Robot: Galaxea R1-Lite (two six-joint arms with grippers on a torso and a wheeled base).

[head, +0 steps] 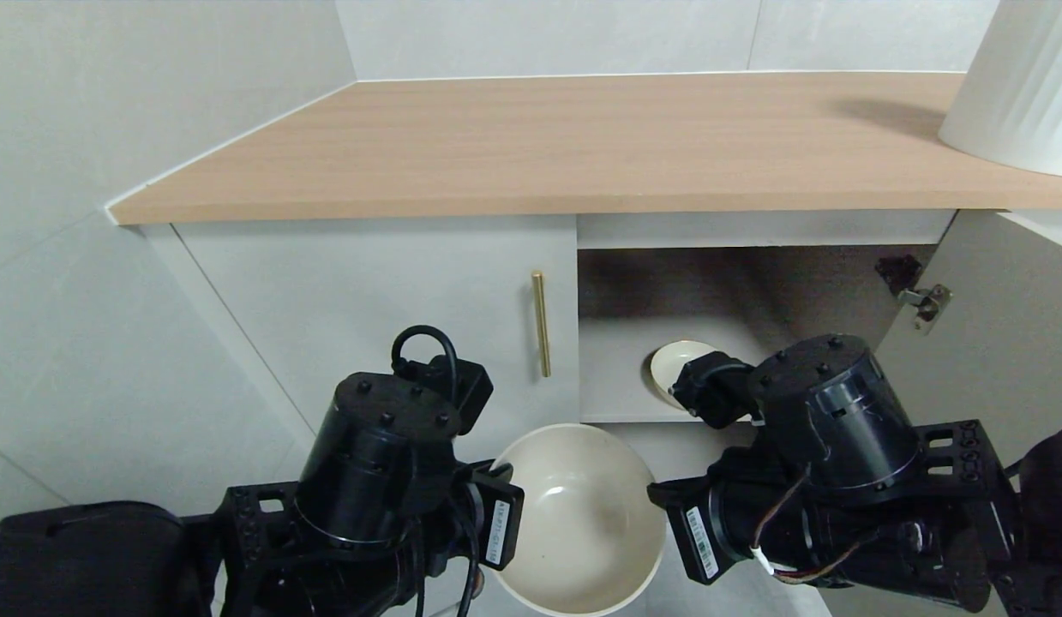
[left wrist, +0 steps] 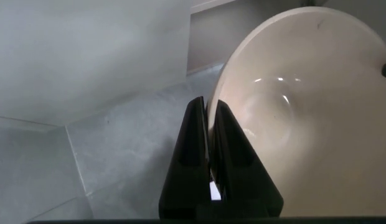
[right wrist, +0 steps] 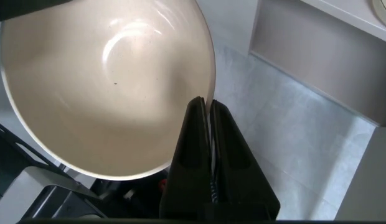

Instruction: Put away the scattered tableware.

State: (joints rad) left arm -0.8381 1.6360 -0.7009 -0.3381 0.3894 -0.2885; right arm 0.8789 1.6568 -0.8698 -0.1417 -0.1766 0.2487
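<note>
One deep cream bowl [head: 573, 523] shines glossy, faintly speckled inside.

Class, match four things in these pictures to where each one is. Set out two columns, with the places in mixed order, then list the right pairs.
Things
1. cream bowl
2. small plate
3. brass handle
4. white ribbed container

Places
A. on the wooden countertop
B. inside the open cabinet
C. gripped at its rim by the left gripper
D. upright on the closed cabinet door

Pairs: 1-C, 2-B, 3-D, 4-A
</note>
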